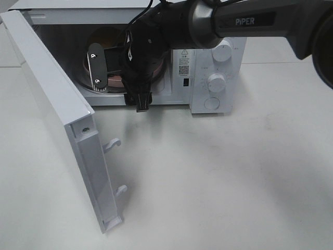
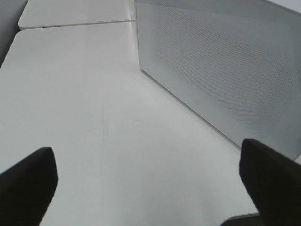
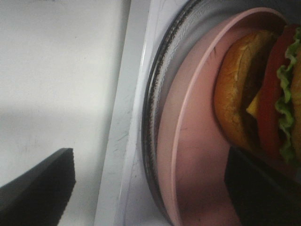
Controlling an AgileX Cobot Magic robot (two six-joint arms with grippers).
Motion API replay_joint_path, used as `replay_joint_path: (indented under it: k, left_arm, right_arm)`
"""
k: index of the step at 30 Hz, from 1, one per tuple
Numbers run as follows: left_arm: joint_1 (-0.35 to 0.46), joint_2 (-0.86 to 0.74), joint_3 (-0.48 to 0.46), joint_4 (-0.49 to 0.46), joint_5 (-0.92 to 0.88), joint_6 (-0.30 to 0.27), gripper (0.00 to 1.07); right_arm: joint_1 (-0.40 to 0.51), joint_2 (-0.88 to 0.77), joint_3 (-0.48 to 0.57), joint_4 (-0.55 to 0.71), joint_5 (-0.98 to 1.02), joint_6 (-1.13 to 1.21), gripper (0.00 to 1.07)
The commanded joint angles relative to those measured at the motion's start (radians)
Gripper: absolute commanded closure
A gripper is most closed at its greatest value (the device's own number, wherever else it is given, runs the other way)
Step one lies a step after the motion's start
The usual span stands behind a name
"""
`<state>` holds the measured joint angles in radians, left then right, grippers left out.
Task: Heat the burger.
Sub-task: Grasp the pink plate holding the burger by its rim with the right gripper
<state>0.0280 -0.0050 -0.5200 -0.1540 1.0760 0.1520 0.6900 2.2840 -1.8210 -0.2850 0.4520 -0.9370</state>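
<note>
A: Where's the golden-bun burger (image 3: pixel 256 89) with lettuce, tomato and cheese?

B: On the round pink plate (image 3: pixel 188 155), resting on the glass turntable (image 3: pixel 157 94) inside the white microwave (image 1: pixel 216 78). The right tool (image 3: pixel 155 186) gapes wide at the plate's rim, gripping nothing.

A: What's left?

B: Swinging the white door (image 1: pixel 57 120) shut and starting the heat. The left tool (image 2: pixel 150 181) idles, spread apart and empty, over the counter (image 2: pixel 84 94).

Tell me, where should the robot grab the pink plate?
Probably by the plate's raised rim nearest the open front, coming from the door side. The burger fills the middle, and the microwave's walls close the other sides.
</note>
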Motion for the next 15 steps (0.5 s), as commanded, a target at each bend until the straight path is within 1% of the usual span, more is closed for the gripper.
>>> replay_joint_path:
  k: [1,2,3,6,8,11,13,15]
  left_arm:
    - [0.003,-0.007,0.001,-0.003,-0.001,0.0,0.09]
    - [0.003,-0.007,0.001,-0.003,-0.001,0.0,0.09]
    - [0.003,-0.007,0.001,-0.003,-0.001,0.0,0.09]
    - [0.003,-0.007,0.001,-0.003,-0.001,0.0,0.09]
    - [0.003,-0.007,0.001,-0.003,-0.001,0.0,0.09]
    - [0.003,-0.007,0.001,-0.003,-0.001,0.0,0.09]
    - [0.003,-0.007,0.001,-0.003,-0.001,0.0,0.09]
    - [0.003,-0.007,0.001,-0.003,-0.001,0.0,0.09]
  right_arm:
    - [0.004,0.037,-0.068,0.035,0.021,0.014,0.26]
    - [0.004,0.037,-0.068,0.035,0.021,0.014,0.26]
    - [0.004,0.056,-0.097,0.041,0.031,0.014,0.26]
    - [0.004,0.066,-0.113,0.044,0.037,0.014,0.26]
    - [0.012,0.102,-0.165,0.041,0.042,0.014,0.28]
    - [0.012,0.112,-0.178,0.042,0.042,0.014,0.28]
    - [0.012,0.144,-0.209,0.043,0.045,0.016,0.31]
    - [0.011,0.157,-0.214,0.046,0.046,0.024,0.33]
